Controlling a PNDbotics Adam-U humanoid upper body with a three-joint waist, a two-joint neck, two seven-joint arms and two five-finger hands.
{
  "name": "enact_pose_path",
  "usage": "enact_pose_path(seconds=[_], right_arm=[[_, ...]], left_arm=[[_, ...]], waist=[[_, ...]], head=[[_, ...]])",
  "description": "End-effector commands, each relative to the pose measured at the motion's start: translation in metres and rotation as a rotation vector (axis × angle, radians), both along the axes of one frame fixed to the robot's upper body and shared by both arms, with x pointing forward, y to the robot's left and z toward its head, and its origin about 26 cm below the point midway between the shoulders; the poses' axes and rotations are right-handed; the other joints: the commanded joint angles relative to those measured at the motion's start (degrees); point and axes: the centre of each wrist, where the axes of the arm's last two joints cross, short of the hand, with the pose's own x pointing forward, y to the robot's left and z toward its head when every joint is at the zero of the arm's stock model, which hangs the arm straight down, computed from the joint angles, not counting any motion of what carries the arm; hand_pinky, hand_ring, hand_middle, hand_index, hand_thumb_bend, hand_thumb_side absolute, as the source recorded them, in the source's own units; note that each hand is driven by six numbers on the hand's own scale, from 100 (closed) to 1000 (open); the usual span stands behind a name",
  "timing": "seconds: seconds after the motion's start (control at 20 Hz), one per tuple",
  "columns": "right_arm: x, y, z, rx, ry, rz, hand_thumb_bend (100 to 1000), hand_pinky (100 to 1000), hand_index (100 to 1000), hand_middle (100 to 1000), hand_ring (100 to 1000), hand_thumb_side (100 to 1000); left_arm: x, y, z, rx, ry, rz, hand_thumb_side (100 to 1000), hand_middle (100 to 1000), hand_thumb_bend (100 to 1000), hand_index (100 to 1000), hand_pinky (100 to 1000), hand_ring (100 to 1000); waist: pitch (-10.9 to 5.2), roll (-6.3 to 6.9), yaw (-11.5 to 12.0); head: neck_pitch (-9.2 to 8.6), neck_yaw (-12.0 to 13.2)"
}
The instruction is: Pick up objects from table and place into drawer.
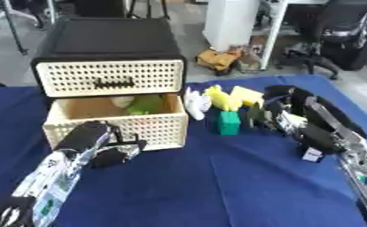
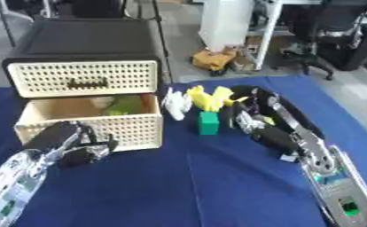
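The cream perforated lower drawer [image 1: 117,126] of a black-topped drawer unit [image 1: 109,42] stands pulled open. A green thing [image 1: 146,105] and a pale thing lie inside. My left hand [image 1: 109,150] sits just in front of the drawer's front wall, fingers curled, holding the drawer's handle. On the blue cloth to the drawer's right stand a white object [image 1: 194,104], two yellow objects [image 1: 220,97] [image 1: 247,94] and a green block [image 1: 228,123]. My right hand [image 2: 245,117] hangs low just right of the green block, below the yellow objects.
The upper drawer [image 1: 109,77] is closed. The blue table cloth [image 1: 217,186] runs bare toward the front. Behind the table are an office chair [image 1: 341,31], a white cabinet [image 1: 233,20] and a brown thing on the floor.
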Motion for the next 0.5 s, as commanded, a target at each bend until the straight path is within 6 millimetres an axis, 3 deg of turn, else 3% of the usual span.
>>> enact_pose_path(seconds=[0.05, 0.5], right_arm=[[0.001, -0.007, 0.009, -0.019, -0.027, -0.015, 100, 610, 881, 752, 721, 677], [0.000, -0.008, 0.008, -0.021, -0.024, -0.018, 100, 610, 880, 752, 722, 677]], left_arm=[[-0.009, -0.005, 0.010, -0.025, -0.021, -0.032, 1000, 100, 473, 622, 100, 100], [-0.035, -0.002, 0.012, -0.078, -0.014, -0.068, 1000, 100, 461, 643, 100, 100]], waist=[[-0.80, 0.21, 0.05], [-1.08, 0.50, 0.39]], head=[[0.10, -0.37], [0.29, -0.70]])
